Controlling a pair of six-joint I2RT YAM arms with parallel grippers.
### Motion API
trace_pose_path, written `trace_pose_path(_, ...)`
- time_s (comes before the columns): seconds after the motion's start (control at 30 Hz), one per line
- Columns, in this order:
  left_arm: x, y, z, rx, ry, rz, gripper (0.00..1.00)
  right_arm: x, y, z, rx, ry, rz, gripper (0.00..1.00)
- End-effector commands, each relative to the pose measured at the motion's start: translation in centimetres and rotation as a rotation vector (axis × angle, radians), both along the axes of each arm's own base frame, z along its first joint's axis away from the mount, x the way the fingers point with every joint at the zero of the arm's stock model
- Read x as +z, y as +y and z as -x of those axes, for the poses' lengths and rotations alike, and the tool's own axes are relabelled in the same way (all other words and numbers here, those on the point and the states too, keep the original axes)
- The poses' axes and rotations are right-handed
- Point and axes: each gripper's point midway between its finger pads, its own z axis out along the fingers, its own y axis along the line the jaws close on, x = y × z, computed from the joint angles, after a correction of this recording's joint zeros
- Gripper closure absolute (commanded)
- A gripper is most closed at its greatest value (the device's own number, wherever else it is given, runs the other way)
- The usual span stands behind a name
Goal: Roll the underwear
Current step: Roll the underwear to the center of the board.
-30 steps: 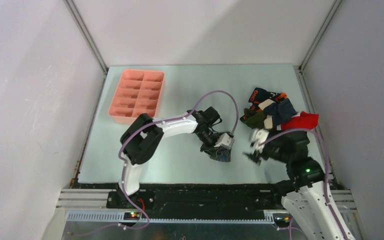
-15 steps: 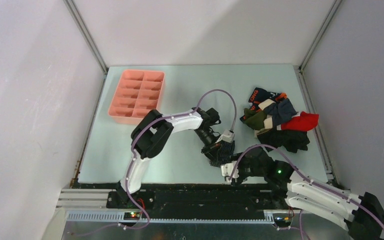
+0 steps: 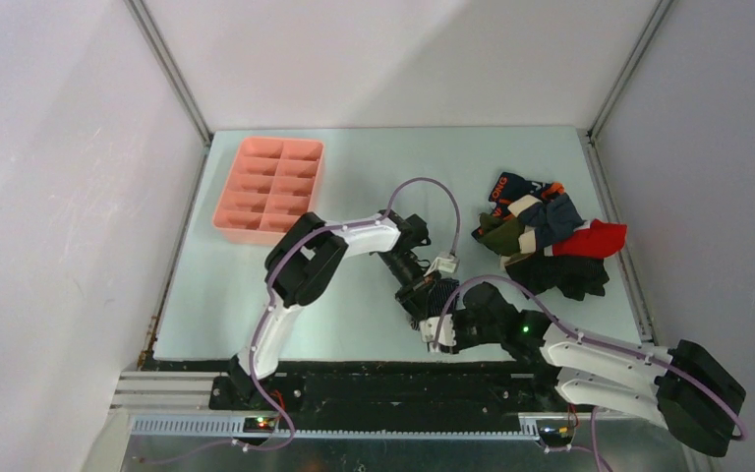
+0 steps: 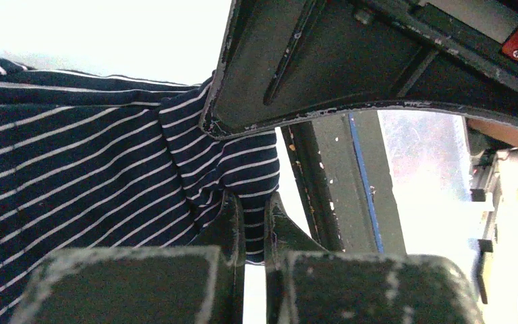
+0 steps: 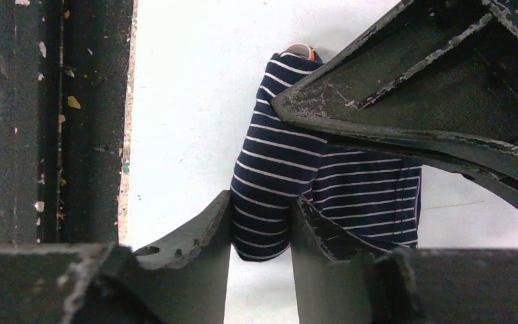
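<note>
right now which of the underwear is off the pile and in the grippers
The dark pair with thin white stripes: the left gripper pinches it and the right gripper clamps it too. The rest lie in a pile to the right.

Striped brief (image 5: 276,169): dark navy, thin white stripes, bunched into a narrow crumpled fold, on the table (image 3: 354,157) near its front edge, centre.

Heap (image 3: 546,231) at right, well apart: black-orange brief (image 3: 504,187), olive brief (image 3: 496,236), navy brief (image 3: 558,216) with beige band, red brief (image 3: 598,236), black brief (image 3: 570,275). All crumpled, overlapping, unrolled.
</note>
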Motion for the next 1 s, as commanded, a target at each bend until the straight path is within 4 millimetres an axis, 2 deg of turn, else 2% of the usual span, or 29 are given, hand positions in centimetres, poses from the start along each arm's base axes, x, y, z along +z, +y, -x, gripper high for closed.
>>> trace_pose_path(0.0, 0.5, 0.4, -0.3, 0.032, 0.087, -0.039, 0.99, 0.8, 1.0, 0.1, -0.023, 0.054, -0.035, 0.65)
trace_pose_path(0.07, 0.7, 0.5, -0.6, 0.043, 0.102, -0.038, 0.99, 0.3, 0.7, 0.2, -0.031, 0.091, -0.019, 0.74)
trace_pose_path(0.1, 0.8, 0.6, -0.7, 0.049, 0.113, -0.043, 0.98, 0.3, 0.9, 0.4, -0.025, 0.113, -0.020, 0.84)
trace_pose_path(0.13, 0.9, 0.5, -0.9, 0.052, 0.114, -0.042, 0.97, 0.2, 0.5, 0.3, -0.038, 0.132, -0.010, 0.89)
trace_pose_path(0.17, 1.1, 0.6, -0.9, 0.057, 0.117, -0.046, 0.92, 0.2, 0.6, 0.5, -0.036, 0.172, -0.004, 0.94)
trace_pose_path(0.2, 1.3, 0.7, -1.0, 0.063, 0.121, -0.048, 0.90, 0.5, 0.6, -0.2, -0.063, 0.199, -0.007, 0.97)
trace_pose_path(0.23, 1.9, 0.7, -1.2, 0.070, 0.112, -0.039, 0.84, 0.5, 0.5, 0.5, -0.054, 0.267, -0.004, 0.97)
trace_pose_path(0.27, 2.7, 0.5, -1.9, 0.100, 0.093, -0.026, 0.81, 0.8, 0.3, -0.5, -0.097, 0.313, -0.005, 0.98)
trace_pose_path(0.3, 2.6, 0.9, -1.6, 0.148, 0.138, -0.090, 0.76, 0.6, -0.4, -0.3, -0.121, 0.401, -0.002, 0.98)
trace_pose_path(0.33, 3.5, 0.2, -3.7, 0.198, 0.041, -0.023, 0.74, 0.8, -0.1, -0.9, -0.140, 0.448, 0.002, 0.99)
trace_pose_path(0.37, 3.2, 0.7, -3.6, 0.292, 0.105, -0.108, 0.69, 0.6, -0.8, -0.6, -0.165, 0.534, 0.006, 1.00)
trace_pose_path(0.4, 4.7, -0.4, -7.0, 0.378, -0.045, 0.005, 0.67, 0.5, -0.7, -1.1, -0.171, 0.580, 0.016, 1.00)
trace_pose_path(0.43, 4.3, 0.4, -6.9, 0.480, 0.022, -0.058, 0.62, 0.4, -1.2, -0.9, -0.191, 0.647, 0.024, 1.00)
trace_pose_path(0.47, 6.9, 0.0, -10.4, 0.604, -0.072, 0.031, 0.58, 0.3, -1.1, -1.4, -0.200, 0.682, 0.036, 1.00)
trace_pose_path(0.5, 6.8, 0.6, -10.8, 0.668, -0.061, 0.023, 0.57, 0.1, -1.5, -1.3, -0.226, 0.737, 0.047, 1.00)
trace_pose_path(0.53, 8.9, 1.0, -13.3, 0.746, -0.148, 0.092, 0.56, -0.1, -1.3, -1.8, -0.239, 0.783, 0.057, 1.00)
trace_pose_path(0.57, 9.1, 1.4, -13.8, 0.783, -0.165, 0.092, 0.55, -1.0, -1.9, -1.4, -0.272, 0.867, 0.097, 1.00)
trace_pose_path(0.6, 10.3, 2.2, -15.2, 0.841, -0.236, 0.105, 0.54, -0.6, -1.5, -2.2, -0.284, 0.892, 0.086, 1.00)
trace_pose_path(0.63, 10.3, 2.7, -15.3, 0.842, -0.292, 0.106, 0.54, -1.4, -2.0, -1.7, -0.321, 0.979, 0.125, 1.00)
trace_pose_path(0.67, 11.2, 3.2, -15.6, 0.852, -0.352, 0.124, 0.53, -1.0, -1.7, -2.2, -0.333, 1.008, 0.126, 1.00)
trace_pose_path(0.7, 10.7, 3.7, -15.2, 0.822, -0.421, 0.131, 0.52, -1.6, -1.8, -2.3, -0.366, 1.063, 0.144, 1.00)
trace_pose_path(0.73, 11.4, 4.0, -15.0, 0.818, -0.490, 0.146, 0.52, -1.2, -1.4, -3.0, -0.375, 1.080, 0.137, 1.00)
trace_pose_path(0.8, 10.9, 4.5, -13.6, 0.729, -0.646, 0.165, 0.52, -1.6, -1.4, -3.9, -0.431, 1.131, 0.157, 1.00)
trace_pose_path(0.83, 9.6, 4.9, -12.7, 0.646, -0.735, 0.168, 0.52, -1.9, -1.2, -4.5, -0.456, 1.157, 0.168, 1.00)
trace_pose_path(0.87, 10.0, 4.5, -11.4, 0.593, -0.807, 0.194, 0.52, -2.0, -1.4, -4.5, -0.478, 1.188, 0.180, 1.00)
trace_pose_path(0.9, 9.5, 5.1, -11.0, 0.526, -0.937, 0.214, 0.52, -2.4, -1.3, -4.9, -0.510, 1.223, 0.193, 1.00)
trace_pose_path(0.97, 8.5, 4.1, -8.2, 0.374, -1.112, 0.304, 0.51, -3.1, -1.4, -5.4, -0.570, 1.284, 0.225, 1.00)
